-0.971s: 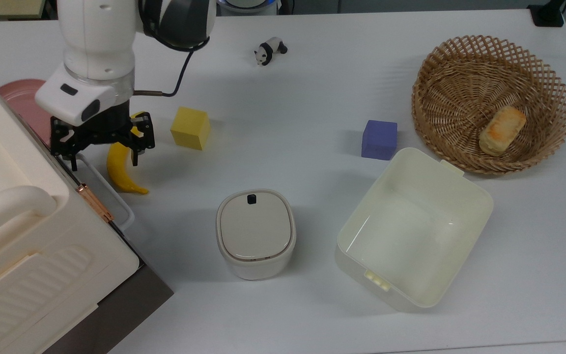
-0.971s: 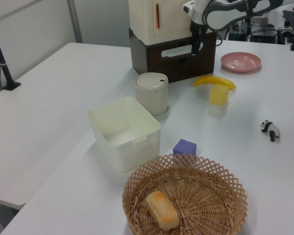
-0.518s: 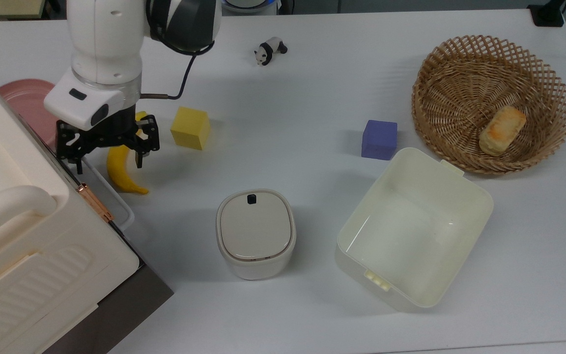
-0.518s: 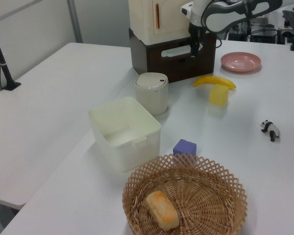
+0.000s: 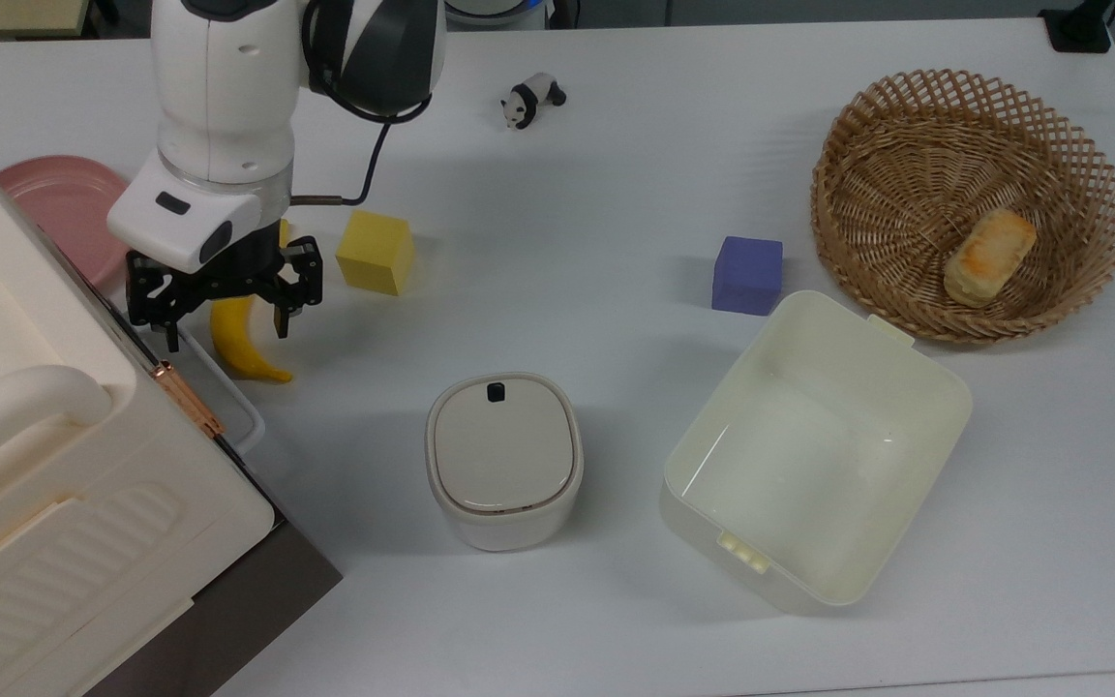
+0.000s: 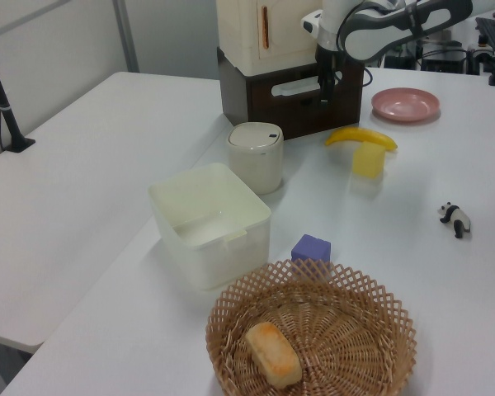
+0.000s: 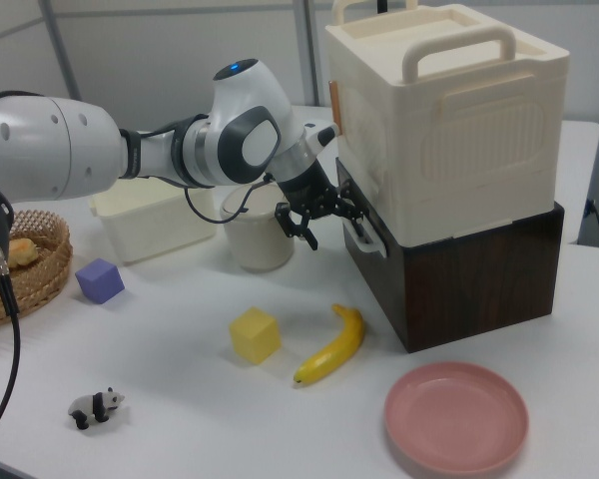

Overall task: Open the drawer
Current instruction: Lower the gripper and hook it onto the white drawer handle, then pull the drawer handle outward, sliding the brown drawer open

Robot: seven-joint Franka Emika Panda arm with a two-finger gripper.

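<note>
Close against the drawer (image 7: 449, 279) front, the end effector (image 5: 226, 312) hangs with its fingers spread, one near the white loop handle (image 5: 219, 387), the other above the banana (image 5: 238, 339), which lies just beside the drawer. The yellow cube (image 5: 376, 252) sits near the banana, on the side away from the drawer; the lidded pot (image 5: 503, 460) stands farther out, with bare tabletop (image 5: 567, 213) between. The drawer is a dark brown wooden block at the tabletop's edge, under the cream case (image 7: 444, 120) with its rose-gold latch (image 5: 188, 399). Its front appears flush with the block. The pink plate (image 7: 456, 417) lies beside the drawer's end.
</note>
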